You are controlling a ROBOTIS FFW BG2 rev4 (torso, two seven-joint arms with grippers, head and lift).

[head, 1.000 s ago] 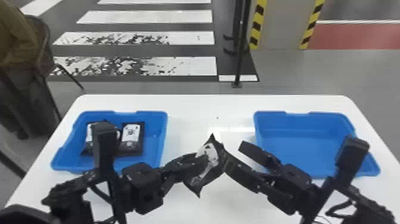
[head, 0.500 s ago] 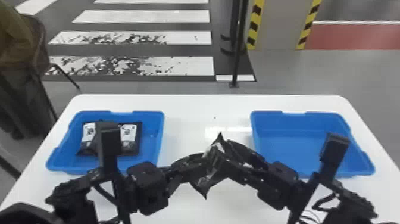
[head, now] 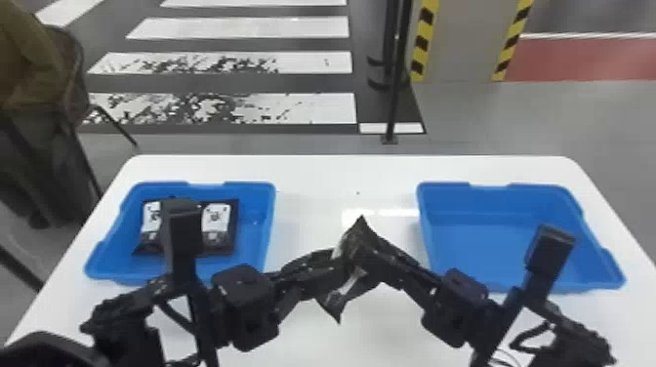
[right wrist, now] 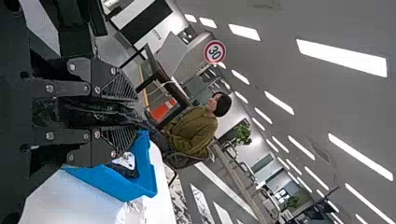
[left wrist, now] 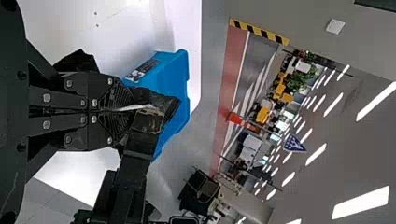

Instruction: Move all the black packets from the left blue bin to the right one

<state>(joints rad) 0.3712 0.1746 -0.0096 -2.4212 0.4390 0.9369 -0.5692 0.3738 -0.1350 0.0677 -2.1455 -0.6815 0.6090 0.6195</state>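
The left gripper (left wrist: 127, 112) is closed down almost flat, a fold of black packet (head: 360, 236) pinched between its fingers. Facing it, the right gripper (right wrist: 128, 115) has its fingers parted, the packet's dark folds lying between them; whether it bears on them I cannot tell. The packet is held aslant above the table (head: 341, 171), between the bins, its far corner pointing towards the table's far edge. This looks like a handover in the air.

Farther out, the left bin (head: 269, 210) sits by the table's left edge, towards the far left corner. In it I can see 2 packets side by side, the left packet (head: 151, 218) and the right packet (head: 217, 218), pale labels up; the arm's upright part covers some of that bin. The right bin (head: 493, 205) stands towards the far right corner.

By my count, 0 packets are delivered, 1 is midway and at least 2 wait, so most of the work remains.
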